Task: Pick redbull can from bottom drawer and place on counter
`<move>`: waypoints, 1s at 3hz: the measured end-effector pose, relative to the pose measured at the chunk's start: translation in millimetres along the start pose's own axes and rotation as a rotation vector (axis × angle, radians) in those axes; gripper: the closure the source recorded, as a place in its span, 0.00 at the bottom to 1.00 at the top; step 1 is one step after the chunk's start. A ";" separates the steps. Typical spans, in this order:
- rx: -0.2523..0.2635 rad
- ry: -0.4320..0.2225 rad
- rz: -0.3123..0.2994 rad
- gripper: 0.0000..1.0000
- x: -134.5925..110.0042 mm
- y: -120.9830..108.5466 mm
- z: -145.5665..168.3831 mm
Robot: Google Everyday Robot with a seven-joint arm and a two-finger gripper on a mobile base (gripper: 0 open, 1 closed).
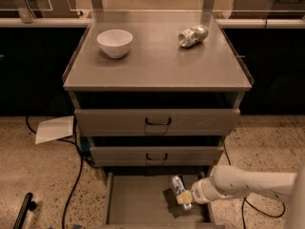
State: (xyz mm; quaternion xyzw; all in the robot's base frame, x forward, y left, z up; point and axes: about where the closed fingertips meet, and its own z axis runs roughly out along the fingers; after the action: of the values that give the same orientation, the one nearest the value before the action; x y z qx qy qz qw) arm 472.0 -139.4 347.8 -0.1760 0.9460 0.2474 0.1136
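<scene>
The redbull can [178, 185], slim and silver with a shiny top, hangs tilted over the right half of the open bottom drawer [138, 200]. My gripper [184, 198] reaches in from the right on a white arm and is shut on the can's lower end, well above the drawer floor. The counter [157, 63] is the grey cabinet top above, well above the gripper.
A white bowl [115, 42] sits on the counter's back left and a fatter pale can [193, 36] lies on its side at the back right. Two closed drawer fronts [157, 121] overhang the open drawer. A paper sheet [55, 129] and a black cable [78, 175] lie on the floor at left.
</scene>
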 end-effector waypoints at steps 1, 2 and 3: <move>0.063 -0.190 -0.107 1.00 -13.3 44.0 -65.5; 0.114 -0.321 -0.197 1.00 9.8 90.5 -108.9; 0.088 -0.318 -0.185 1.00 42.0 112.9 -106.8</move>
State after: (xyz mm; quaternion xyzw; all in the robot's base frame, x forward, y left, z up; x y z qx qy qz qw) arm 376.2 -113.3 474.4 -0.2156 0.9058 0.2190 0.2915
